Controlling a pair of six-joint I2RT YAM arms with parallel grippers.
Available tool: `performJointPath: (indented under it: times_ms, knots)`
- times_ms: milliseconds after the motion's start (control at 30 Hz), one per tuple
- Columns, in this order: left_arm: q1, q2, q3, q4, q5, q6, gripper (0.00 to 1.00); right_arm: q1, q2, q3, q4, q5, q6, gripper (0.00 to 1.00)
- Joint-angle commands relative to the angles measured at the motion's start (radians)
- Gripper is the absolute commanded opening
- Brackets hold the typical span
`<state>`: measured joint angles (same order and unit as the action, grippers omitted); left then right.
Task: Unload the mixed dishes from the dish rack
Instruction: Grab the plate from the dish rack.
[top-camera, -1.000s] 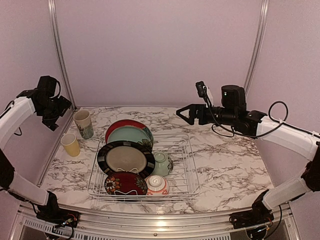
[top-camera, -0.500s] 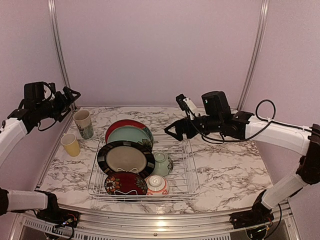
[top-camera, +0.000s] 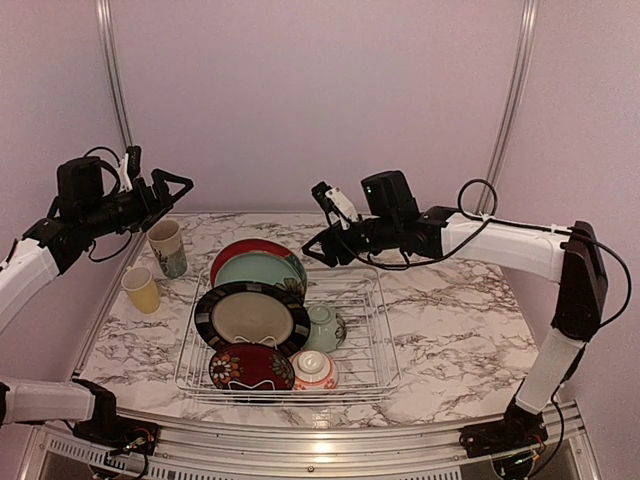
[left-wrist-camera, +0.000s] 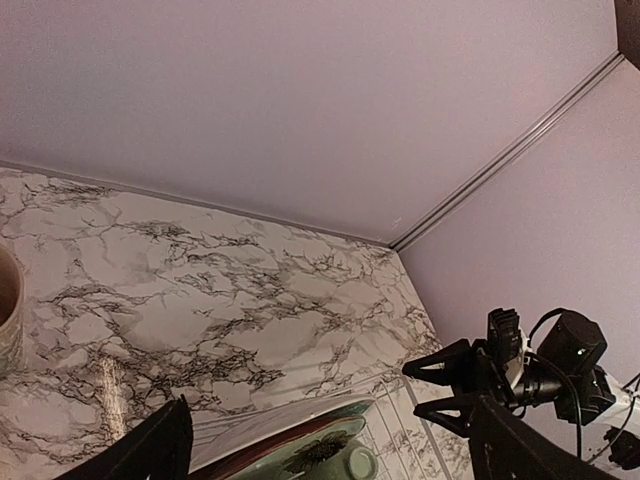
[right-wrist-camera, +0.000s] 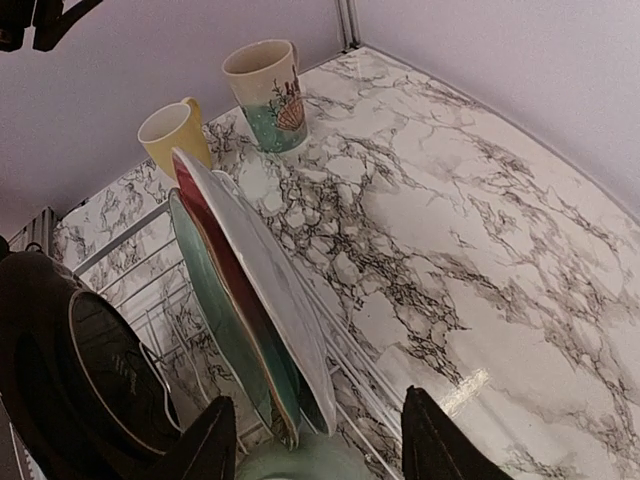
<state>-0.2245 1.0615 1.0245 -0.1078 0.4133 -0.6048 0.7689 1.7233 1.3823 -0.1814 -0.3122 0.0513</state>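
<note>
- One dish rack (top-camera: 385, 345) stands in the middle of the marble worktop (top-camera: 460, 330), its sides square to the worktop's edges.
- Four plates stand on edge in its left half, in a row running from far to near: a red plate (top-camera: 238, 249), a teal plate (top-camera: 258, 271), a black-rimmed cream plate (top-camera: 250, 318) and a dark red floral plate (top-camera: 250, 367). All of them lean back, with their faces toward the arms' bases.
- Two bowls sit in the rack just right of the plates: a pale green bowl (top-camera: 322, 328) and, nearer, a red-striped white bowl (top-camera: 314, 370).
- Two cups stand upright on the worktop left of the rack: a patterned tall cup (top-camera: 167, 247) and, nearer, a yellow cup (top-camera: 141, 289).
- The left gripper (top-camera: 176, 189) hangs in the air above the tall cup, pointing right. Its jaws are wide and hold nothing.
- The right gripper (top-camera: 312, 248) is over the rack's far edge, pointing left at the red and teal plates. Its jaws are partly apart, and the plates' rims appear between them in the wrist view, though contact is not clear.
</note>
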Motion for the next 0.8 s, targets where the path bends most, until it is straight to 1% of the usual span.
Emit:
performJointPath:
  times_ms: [0, 200, 267, 333, 500, 633, 767]
  knots:
    - [-0.015, -0.019, 0.004, -0.049, -0.031, 0.056, 0.99, 0.021, 0.082, 0.107, -0.006, -0.051, -0.088, 0.52]
    - [-0.02, -0.032, -0.033, -0.049, -0.026, 0.056, 0.99, 0.038, 0.139, 0.159, -0.01, -0.066, -0.13, 0.51]
    - [-0.022, -0.029, -0.038, -0.048, -0.02, 0.057, 0.99, 0.041, 0.155, 0.171, -0.013, -0.046, -0.139, 0.47]
    - [-0.025, -0.026, -0.038, -0.045, -0.019, 0.057, 0.99, 0.041, 0.167, 0.177, -0.015, -0.032, -0.154, 0.39]
    - [-0.03, -0.022, -0.037, -0.035, -0.014, 0.059, 0.99, 0.041, 0.203, 0.206, -0.033, -0.011, -0.202, 0.29]
    - [-0.035, -0.017, -0.038, -0.033, -0.011, 0.06, 0.99, 0.04, 0.237, 0.241, -0.063, -0.011, -0.232, 0.28]
    - [-0.037, -0.016, -0.037, -0.035, -0.011, 0.063, 0.99, 0.041, 0.257, 0.263, -0.08, -0.001, -0.255, 0.25]
